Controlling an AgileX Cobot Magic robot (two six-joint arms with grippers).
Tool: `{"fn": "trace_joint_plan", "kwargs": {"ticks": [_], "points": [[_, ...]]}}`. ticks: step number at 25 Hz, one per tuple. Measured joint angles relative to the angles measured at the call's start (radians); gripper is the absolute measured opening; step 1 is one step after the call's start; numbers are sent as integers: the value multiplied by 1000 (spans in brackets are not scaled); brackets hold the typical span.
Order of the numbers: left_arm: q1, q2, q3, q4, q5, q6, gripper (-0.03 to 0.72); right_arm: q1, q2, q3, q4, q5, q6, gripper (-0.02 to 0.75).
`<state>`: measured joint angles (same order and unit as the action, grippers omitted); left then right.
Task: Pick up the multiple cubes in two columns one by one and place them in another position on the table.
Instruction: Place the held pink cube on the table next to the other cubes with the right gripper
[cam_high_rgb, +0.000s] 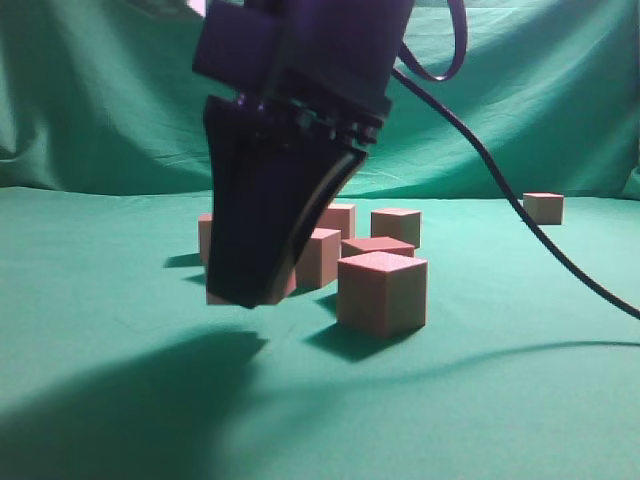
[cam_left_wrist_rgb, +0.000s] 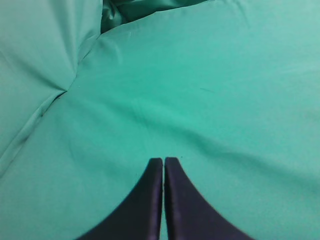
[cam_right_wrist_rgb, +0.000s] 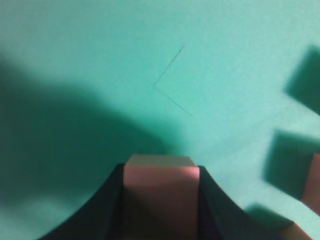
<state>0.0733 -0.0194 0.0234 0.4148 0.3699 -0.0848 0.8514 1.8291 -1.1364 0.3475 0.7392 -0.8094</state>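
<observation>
Right wrist view: right gripper (cam_right_wrist_rgb: 160, 200) partly open, jaws clamped on one cube (cam_right_wrist_rgb: 160, 192), arm angled down low over table (cam_right_wrist_rgb: 100, 60); left gripper (cam_left_wrist_rgb: 163, 165) closed, empty

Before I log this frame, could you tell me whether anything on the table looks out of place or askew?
One cube sits alone at the far right, well apart from the cluster of cubes near the middle. The cluster looks loosely set rather than in tidy columns. Otherwise nothing is damaged; the right gripper holds a cube squarely.
</observation>
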Motion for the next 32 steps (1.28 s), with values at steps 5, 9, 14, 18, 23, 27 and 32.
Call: {"fn": "trace_joint_plan", "kwargs": {"ticks": [5, 9, 14, 18, 23, 27, 32], "points": [[0, 0, 0, 0, 0, 0, 0, 0, 27, 0, -4, -9, 0, 256], [0, 0, 0, 0, 0, 0, 0, 0, 49, 0, -4, -14, 2, 256], [0, 0, 0, 0, 0, 0, 0, 0, 53, 0, -2, -24, 2, 256], [0, 0, 0, 0, 0, 0, 0, 0, 55, 0, -2, -36, 2, 395], [0, 0, 0, 0, 0, 0, 0, 2, 55, -53, -22, 18, 27, 628], [0, 0, 0, 0, 0, 0, 0, 2, 53, -196, -72, 133, 96, 617], [0, 0, 0, 0, 0, 0, 0, 2, 41, -412, -149, 304, 150, 617]]}}
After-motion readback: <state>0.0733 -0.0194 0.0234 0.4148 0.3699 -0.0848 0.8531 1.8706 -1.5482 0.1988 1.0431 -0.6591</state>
